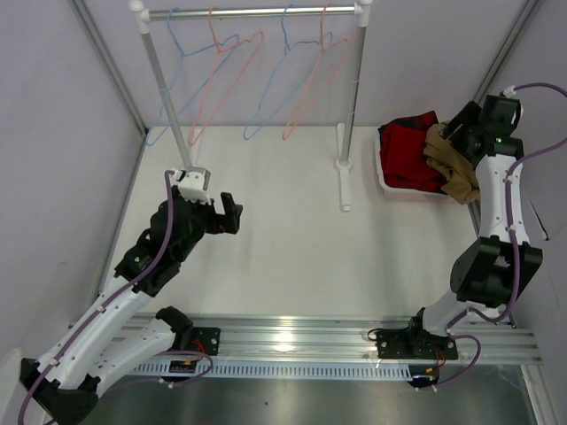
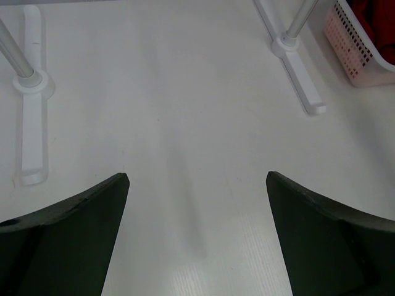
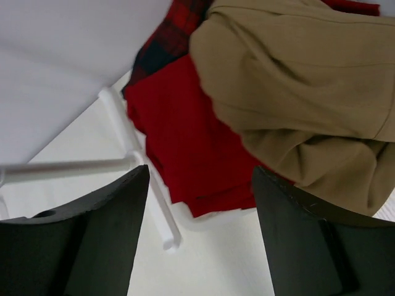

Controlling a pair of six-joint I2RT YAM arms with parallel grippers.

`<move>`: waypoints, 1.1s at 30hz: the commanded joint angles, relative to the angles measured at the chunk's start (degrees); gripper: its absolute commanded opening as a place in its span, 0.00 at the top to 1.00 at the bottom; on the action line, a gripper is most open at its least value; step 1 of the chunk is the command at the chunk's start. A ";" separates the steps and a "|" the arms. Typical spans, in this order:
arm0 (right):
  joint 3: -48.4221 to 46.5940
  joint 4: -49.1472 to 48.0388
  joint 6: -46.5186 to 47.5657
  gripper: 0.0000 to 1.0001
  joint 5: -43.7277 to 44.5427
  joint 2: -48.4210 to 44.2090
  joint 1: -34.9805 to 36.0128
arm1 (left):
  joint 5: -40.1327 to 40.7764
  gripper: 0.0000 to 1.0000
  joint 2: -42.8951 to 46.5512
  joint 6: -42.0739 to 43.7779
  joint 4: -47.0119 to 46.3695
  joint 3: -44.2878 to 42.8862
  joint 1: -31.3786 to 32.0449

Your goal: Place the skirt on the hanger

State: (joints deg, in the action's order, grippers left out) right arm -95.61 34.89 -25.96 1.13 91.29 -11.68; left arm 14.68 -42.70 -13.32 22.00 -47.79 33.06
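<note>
The tan-brown skirt (image 1: 454,170) lies crumpled on the right side of a white basket (image 1: 383,177), partly over a red garment (image 1: 409,152). In the right wrist view the skirt (image 3: 296,86) fills the upper right, with the red garment (image 3: 185,142) beside it. My right gripper (image 1: 446,133) hovers just above the skirt, open and empty (image 3: 200,176). Two salmon-pink wire hangers (image 1: 229,87) (image 1: 321,86) hang on the rack's rail at the back. My left gripper (image 1: 226,212) is open and empty (image 2: 197,179) over bare table on the left.
The white rack (image 1: 257,12) stands at the back, its feet on the table (image 2: 31,117) (image 2: 300,77). Light blue hangers (image 1: 182,84) alternate with the pink ones. The basket (image 2: 355,52) is at the far right. Walls close in on both sides.
</note>
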 commanded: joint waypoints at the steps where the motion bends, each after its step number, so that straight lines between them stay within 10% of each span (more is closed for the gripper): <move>1: -3.87 2.72 -1.47 0.25 -2.18 3.71 -3.52 | -0.35 0.01 0.86 -0.12 -0.64 -0.90 0.16; 11: -5.46 5.01 -1.29 0.06 6.78 10.93 -7.04 | -3.34 0.01 1.21 -0.92 -0.11 -1.52 0.25; 26: -12.58 4.83 -4.10 0.04 12.67 21.91 -7.21 | -3.43 0.01 2.09 -0.21 0.24 -1.52 0.16; 33: -15.65 4.66 -2.88 0.37 11.97 26.04 -7.13 | -3.08 0.01 1.92 -0.13 0.50 -1.52 0.25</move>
State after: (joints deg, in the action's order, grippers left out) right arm -107.79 40.49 -28.80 12.01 115.70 -18.55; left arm 11.60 -41.23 -13.47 23.27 -47.81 33.06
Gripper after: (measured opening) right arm 0.695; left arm 0.994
